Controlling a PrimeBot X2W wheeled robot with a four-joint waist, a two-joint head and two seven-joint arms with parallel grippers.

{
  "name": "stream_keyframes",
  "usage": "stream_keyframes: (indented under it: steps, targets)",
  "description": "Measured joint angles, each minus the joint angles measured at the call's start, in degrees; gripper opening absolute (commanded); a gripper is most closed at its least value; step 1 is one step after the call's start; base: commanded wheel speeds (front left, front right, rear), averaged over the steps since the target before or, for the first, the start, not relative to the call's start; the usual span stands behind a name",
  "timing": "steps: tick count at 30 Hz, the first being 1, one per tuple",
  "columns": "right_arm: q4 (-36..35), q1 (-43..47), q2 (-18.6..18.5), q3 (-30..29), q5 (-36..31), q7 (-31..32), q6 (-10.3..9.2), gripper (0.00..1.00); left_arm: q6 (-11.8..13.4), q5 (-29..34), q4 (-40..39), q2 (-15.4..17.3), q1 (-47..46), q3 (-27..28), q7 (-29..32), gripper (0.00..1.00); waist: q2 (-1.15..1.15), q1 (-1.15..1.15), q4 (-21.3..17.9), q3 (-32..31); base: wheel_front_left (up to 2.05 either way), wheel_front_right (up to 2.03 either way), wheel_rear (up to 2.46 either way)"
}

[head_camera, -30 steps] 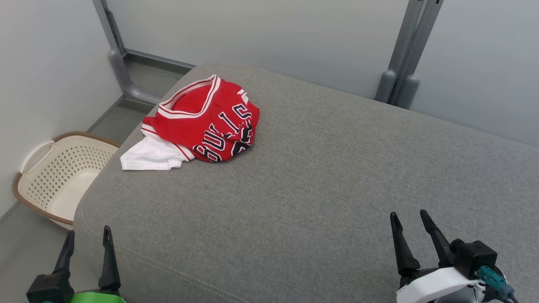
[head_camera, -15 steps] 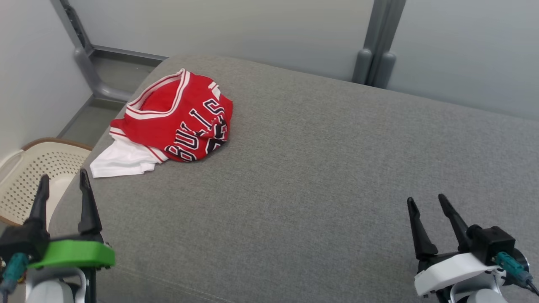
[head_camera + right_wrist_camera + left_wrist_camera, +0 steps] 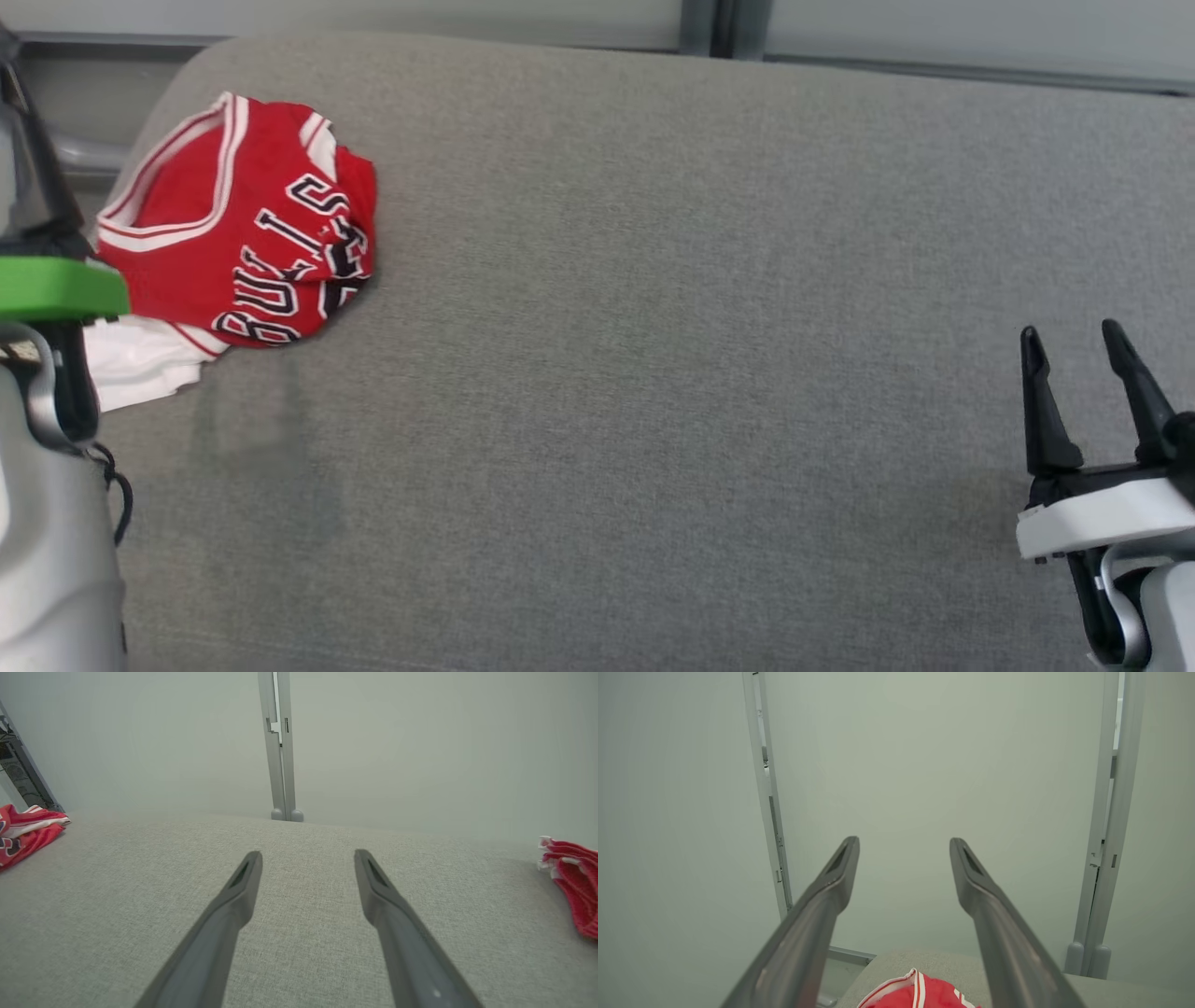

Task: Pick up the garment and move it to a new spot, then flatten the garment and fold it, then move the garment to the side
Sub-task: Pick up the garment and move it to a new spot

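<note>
Garment crumpled upper left on worktop. Left gripper, right gripper: both spread apart, empty. Looks light, limp, probably slick; pinch collar trim.

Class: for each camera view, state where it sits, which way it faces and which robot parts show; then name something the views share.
Head view: on the head, looking down at the grey fabric-covered surface and crumpled red-and-white jersey; shows the green left wrist mount and right pincer.
Left wrist view: on that wrist, facing the pale wall beyond the jersey; shows the open left pincer.
Right wrist view: on that wrist, looking low across the surface; shows the open right pincer.
Shared: all three show the jersey.
</note>
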Motion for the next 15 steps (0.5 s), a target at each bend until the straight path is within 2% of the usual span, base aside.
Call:
stream_keyframes:
  steps: [6,15]
  targets:
    - [-2.6,-0.6,-0.2,-2.2,-0.5,0.3,0.00,1.00,-0.1,-1.5,11.0,4.0,-8.5,-1.1,0.0,1.00,0.00,0.00,-4.0,5.4,0.00,0.00,0.00]
    - [-4.8,-1.5,-0.5,-3.4,-0.9,0.7,0.00,1.00,-0.1,-6.0,27.8,7.4,-16.1,-4.5,3.4,1.00,0.00,0.01,-8.6,11.3,0.00,0.00,0.00]
